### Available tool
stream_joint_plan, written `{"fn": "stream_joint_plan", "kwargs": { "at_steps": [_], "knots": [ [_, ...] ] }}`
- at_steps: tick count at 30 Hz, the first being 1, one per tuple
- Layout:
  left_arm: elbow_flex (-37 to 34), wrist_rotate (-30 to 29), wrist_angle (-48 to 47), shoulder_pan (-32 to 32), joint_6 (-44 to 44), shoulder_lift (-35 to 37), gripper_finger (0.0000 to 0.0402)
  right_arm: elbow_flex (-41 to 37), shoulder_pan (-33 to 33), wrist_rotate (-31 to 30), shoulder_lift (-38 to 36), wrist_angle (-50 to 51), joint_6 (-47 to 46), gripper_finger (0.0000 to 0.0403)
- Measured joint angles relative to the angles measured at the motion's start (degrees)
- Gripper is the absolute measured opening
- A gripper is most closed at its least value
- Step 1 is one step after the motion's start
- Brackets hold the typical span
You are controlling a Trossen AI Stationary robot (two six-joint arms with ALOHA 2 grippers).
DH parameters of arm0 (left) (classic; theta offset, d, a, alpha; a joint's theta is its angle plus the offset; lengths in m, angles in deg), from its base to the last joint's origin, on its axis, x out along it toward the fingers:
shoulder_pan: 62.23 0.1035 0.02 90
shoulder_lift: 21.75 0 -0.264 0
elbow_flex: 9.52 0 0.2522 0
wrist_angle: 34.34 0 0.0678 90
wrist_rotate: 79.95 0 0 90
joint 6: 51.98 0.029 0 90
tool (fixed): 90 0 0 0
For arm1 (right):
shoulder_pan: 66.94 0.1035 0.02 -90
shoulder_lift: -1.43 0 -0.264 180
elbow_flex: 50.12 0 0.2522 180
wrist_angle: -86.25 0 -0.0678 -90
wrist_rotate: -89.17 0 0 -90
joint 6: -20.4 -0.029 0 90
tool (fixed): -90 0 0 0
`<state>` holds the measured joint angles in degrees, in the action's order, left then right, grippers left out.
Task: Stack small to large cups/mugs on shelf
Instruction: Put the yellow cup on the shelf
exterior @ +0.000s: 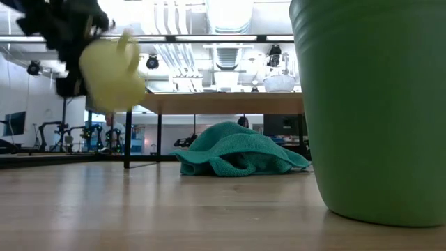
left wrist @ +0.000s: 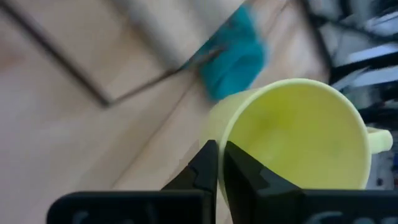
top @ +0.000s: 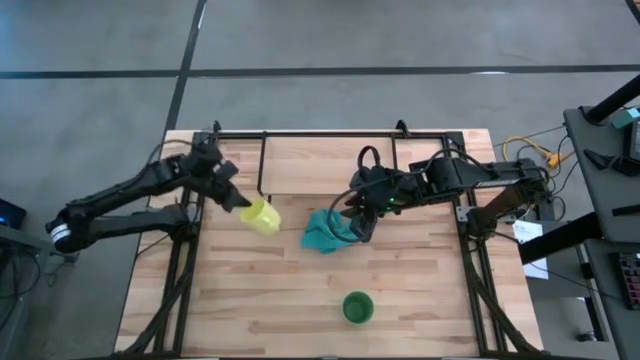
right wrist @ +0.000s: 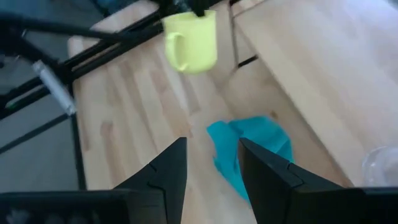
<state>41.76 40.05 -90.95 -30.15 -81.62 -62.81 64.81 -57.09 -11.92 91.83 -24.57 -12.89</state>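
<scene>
My left gripper (top: pixel 240 203) is shut on the yellow mug (top: pixel 263 216), which hangs in the air over the table's left half, in front of the shelf (top: pixel 330 165). In the low view the mug (exterior: pixel 111 73) is tilted, handle (exterior: pixel 126 42) uppermost. My right gripper (right wrist: pixel 211 165) is open and hovers above the teal cloth (right wrist: pixel 252 149) at mid-table, touching nothing. The green cup (top: pixel 357 307) stands upright on its base near the table's near edge. A clear glass cup (right wrist: pixel 380 163) shows at the edge of the right wrist view, on light wood. My left gripper holds the yellow mug by its rim (left wrist: pixel 219 138), on the side away from the handle (left wrist: pixel 379 140). The wall is pinched with one finger (left wrist: pixel 244 167) inside the mug and one (left wrist: pixel 204 163) outside. The mug is lifted clear of the table and tilted.
The shelf's black frame (top: pixel 262 165) and thin legs (exterior: pixel 127 139) stand along the far part of the table. The teal cloth (top: pixel 325 232) lies crumpled in the middle. Bare wood (top: pixel 240 300) lies between the cloth and the near edge, left of the green cup.
</scene>
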Motion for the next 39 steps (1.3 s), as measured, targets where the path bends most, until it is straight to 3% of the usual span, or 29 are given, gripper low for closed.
{"fn": "stream_joint_plan", "kwargs": {
  "at_steps": [4,12,16,27,39],
  "knots": [
    [7.9,-0.2,-0.1,0.0,0.0,-0.3,0.0001,-0.1,0.0,-4.0,1.9,-3.7,-0.3,0.0137],
    [19.2,-1.8,-3.4,0.0,5.2,-7.2,0.0000,-0.2,0.1,-4.0,9.8,-17.8,3.3,0.0137],
    [21.7,-3.2,-8.8,0.0,9.3,-11.3,0.0000,-0.2,0.2,-5.5,11.2,-22.1,3.5,0.0137],
    [26.1,-3.3,-7.2,0.0,13.8,-18.5,0.0000,-0.2,0.3,-14.6,12.9,-25.2,3.1,0.0137],
    [31.0,-3.3,-5.2,-0.3,15.2,-23.6,0.0000,-0.2,0.3,-17.6,14.7,-27.9,3.4,0.0137]
  ]
}}
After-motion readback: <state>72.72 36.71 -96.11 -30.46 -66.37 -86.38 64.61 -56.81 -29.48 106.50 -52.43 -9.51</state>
